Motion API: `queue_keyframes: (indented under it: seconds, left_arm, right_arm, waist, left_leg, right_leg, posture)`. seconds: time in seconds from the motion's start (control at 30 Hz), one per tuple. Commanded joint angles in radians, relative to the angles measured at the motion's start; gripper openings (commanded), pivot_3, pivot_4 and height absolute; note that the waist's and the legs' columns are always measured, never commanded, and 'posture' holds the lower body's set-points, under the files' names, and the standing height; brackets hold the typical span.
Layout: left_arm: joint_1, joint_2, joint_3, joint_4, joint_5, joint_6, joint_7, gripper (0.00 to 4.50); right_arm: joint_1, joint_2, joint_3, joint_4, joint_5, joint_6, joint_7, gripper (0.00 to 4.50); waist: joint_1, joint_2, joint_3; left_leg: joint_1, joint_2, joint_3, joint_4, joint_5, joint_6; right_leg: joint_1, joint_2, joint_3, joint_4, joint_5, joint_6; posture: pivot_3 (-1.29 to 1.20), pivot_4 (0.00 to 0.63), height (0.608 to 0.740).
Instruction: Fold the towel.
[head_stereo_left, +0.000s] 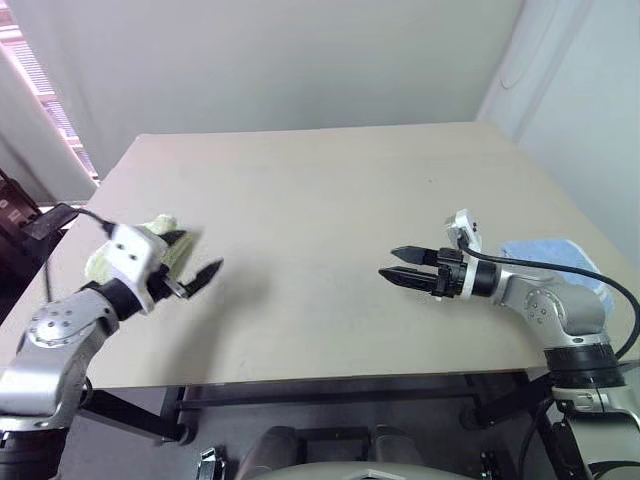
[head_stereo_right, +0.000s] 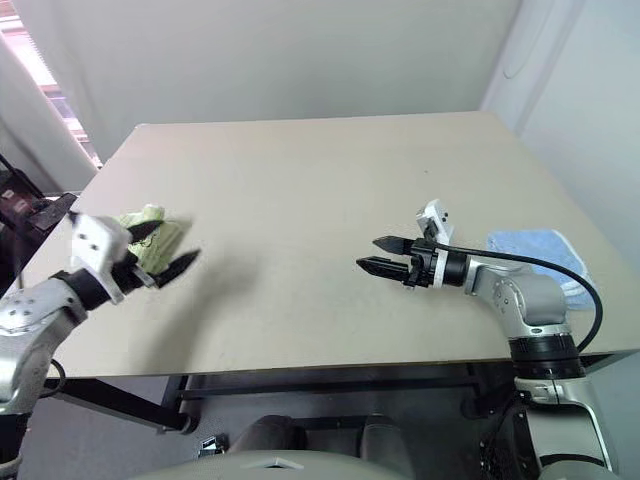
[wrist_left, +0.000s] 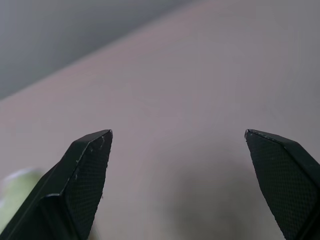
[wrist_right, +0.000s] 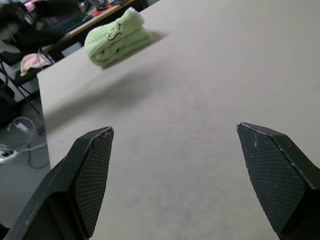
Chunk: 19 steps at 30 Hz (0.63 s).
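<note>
Head views: I see the bench (head_stereo_left: 330, 210), a pale beige board, with the towel (wrist_right: 119, 37) lying folded into a compact light green bundle near its left edge; in the right wrist view the bundle shows stacked layers and dark embroidered marks on its upper fold; it rests flat on the bench surface, touched by neither pincer.

Left pincer (head_stereo_right: 168, 262): I see it raised just beside the towel, on the side toward the bench centre, pointing inward across the board; its two black fingers stand wide apart and hold nothing; in the left wrist view the fingertips (wrist_left: 92, 165) frame bare bench, with a blurred patch of green at the picture's lower corner.

Right pincer (head_stereo_left: 401, 266): I see it above the right half of the bench, pointing toward the left pincer, well apart from the towel; its fingers are likewise spread, one above the other in the head views, with nothing between them; the right wrist view looks across open bench to the towel at the far edge.

Light blue cloth (head_stereo_right: 535, 250): I see it folded near the right edge of the bench, behind the right arm, well apart from the towel.
</note>
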Motion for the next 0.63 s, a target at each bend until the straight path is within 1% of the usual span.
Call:
queue_keyframes:
  seconds: [0.03, 0.13, 0.23, 0.33, 0.47, 0.5, 0.63]
  left_arm:
    - [-0.076, 0.004, -0.024, 0.047, -0.034, -0.053, -0.142, 4.47]
    - [-0.120, -0.024, -0.035, 0.075, -0.102, -0.008, -0.224, 4.47]
    - [-0.121, -0.034, -0.060, 0.092, -0.105, -0.030, -0.308, 4.47]
    - [-0.094, -0.024, -0.080, 0.121, -0.073, -0.094, -0.389, 4.47]
    - [-0.100, -0.046, -0.102, 0.135, -0.043, -0.121, -0.396, 4.47]
    - [-0.098, -0.050, -0.106, 0.134, -0.036, -0.127, -0.395, 4.47]
    - [-0.065, -0.048, -0.107, 0.093, -0.049, -0.108, -0.414, 4.47]
  right_arm:
    - [0.004, -0.018, -0.006, -0.029, -0.050, -0.108, 0.008, 4.15]
    - [0.034, 0.021, -0.030, -0.045, -0.091, -0.273, -0.009, 4.15]
    - [0.115, -0.006, -0.010, -0.099, -0.117, -0.365, 0.050, 4.15]
    - [0.152, 0.002, -0.041, -0.144, -0.081, -0.368, 0.046, 4.15]
    - [0.170, -0.023, -0.054, -0.161, -0.057, -0.341, 0.066, 4.15]
    - [0.170, -0.023, -0.050, -0.156, -0.062, -0.342, 0.063, 4.15]
    - [0.172, -0.009, -0.045, -0.182, -0.037, -0.311, 0.041, 4.15]
  waist:
    - [0.002, 0.000, 0.000]
    - [0.002, 0.000, 0.000]
    - [0.003, 0.000, 0.000]
    - [0.001, 0.000, 0.000]
    - [0.003, 0.000, 0.000]
    - [0.003, 0.000, 0.000]
    - [0.003, 0.000, 0.000]
  left_leg:
    - [0.000, 0.000, 0.000, 0.000, 0.000, 0.000]
    - [0.000, 0.000, 0.000, 0.000, 0.000, 0.001]
    - [0.001, 0.000, 0.000, 0.001, 0.000, 0.001]
    - [0.001, 0.000, 0.000, 0.001, -0.001, 0.002]
    - [0.002, 0.001, 0.000, 0.004, -0.001, 0.002]
    - [0.003, 0.001, 0.000, 0.004, -0.001, 0.002]
    - [0.004, 0.002, 0.000, 0.004, -0.001, 0.002]
  right_leg:
    - [0.000, 0.000, 0.000, 0.000, 0.000, 0.000]
    - [0.000, 0.000, 0.000, 0.000, 0.000, 0.001]
    - [0.001, 0.000, 0.000, 0.000, 0.000, 0.002]
    - [0.001, 0.000, 0.001, 0.000, 0.000, 0.002]
    - [0.002, 0.001, 0.003, 0.001, -0.001, 0.004]
    - [0.003, 0.001, 0.003, 0.001, -0.002, 0.006]
    - [0.004, 0.001, 0.003, 0.001, -0.002, 0.007]
  posture:
    - [0.00, 0.000, 0.740]
    - [0.00, 0.000, 0.740]
    - [0.00, 0.000, 0.740]
    - [0.00, 0.000, 0.740]
    - [0.00, 0.000, 0.740]
    - [0.00, 0.000, 0.740]
    - [0.00, 0.000, 0.740]
